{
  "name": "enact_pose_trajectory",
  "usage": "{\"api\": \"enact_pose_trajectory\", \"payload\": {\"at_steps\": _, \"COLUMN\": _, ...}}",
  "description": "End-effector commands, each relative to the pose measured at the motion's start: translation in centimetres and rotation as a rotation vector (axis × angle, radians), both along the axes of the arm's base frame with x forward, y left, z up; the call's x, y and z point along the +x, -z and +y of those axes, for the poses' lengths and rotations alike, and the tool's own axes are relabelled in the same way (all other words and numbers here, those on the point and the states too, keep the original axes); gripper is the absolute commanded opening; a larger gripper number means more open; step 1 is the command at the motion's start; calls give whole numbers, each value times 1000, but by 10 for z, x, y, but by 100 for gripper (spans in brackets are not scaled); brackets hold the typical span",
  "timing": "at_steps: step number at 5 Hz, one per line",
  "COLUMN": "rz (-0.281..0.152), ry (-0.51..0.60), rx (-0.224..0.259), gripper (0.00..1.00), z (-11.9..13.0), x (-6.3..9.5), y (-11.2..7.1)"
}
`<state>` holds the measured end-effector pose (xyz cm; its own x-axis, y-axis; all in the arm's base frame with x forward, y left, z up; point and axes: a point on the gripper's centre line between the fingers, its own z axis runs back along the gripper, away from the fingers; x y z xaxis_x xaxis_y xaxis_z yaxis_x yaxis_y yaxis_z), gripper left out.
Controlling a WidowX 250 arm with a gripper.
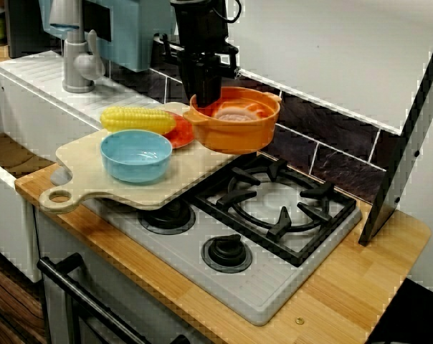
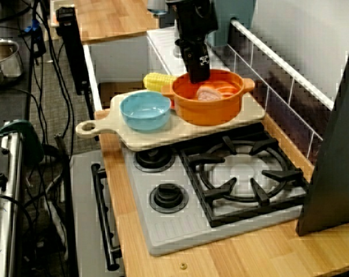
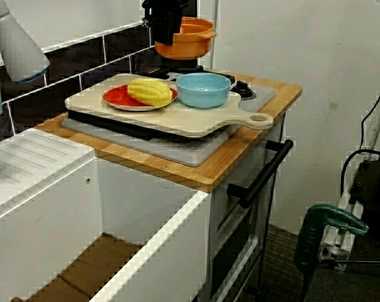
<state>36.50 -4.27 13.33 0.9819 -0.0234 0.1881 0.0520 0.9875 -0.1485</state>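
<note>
An orange pot (image 1: pixel 238 129) is held just above the cutting board's (image 1: pixel 195 172) far end, level because the fingers (image 1: pixel 206 86) are clamped tight on its rim.

Kitchenware sitting on the stove (image 1: pixel 270 283)
A blue bowl (image 1: pixel 135 154) is resting on a cutting board (image 1: pixel 195 175) lying over the burners; corn (image 1: pixel 138 119) is lying on a red plate (image 1: pixel 179 133) just beside it, a faucet (image 1: pixel 77 61) standing beyond

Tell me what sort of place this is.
Likely a small mock kitchen in a lab: a gas hob set in a wooden counter, a tap beside a white sink, and loose cables on the floor. The pincer holds an orange pot.
</note>
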Motion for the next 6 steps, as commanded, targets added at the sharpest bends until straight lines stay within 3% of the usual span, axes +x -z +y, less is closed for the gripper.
{"api": "enact_pose_trajectory", "payload": {"at_steps": 1, "rz": -90, "ry": -23, "rx": 4, "gripper": 0, "z": 14, "x": 4, "y": -36}}
{"api": "enact_pose_trajectory", "payload": {"at_steps": 6, "rz": -110, "ry": -91, "rx": 51, "gripper": 0, "z": 41, "x": 16, "y": -36}}
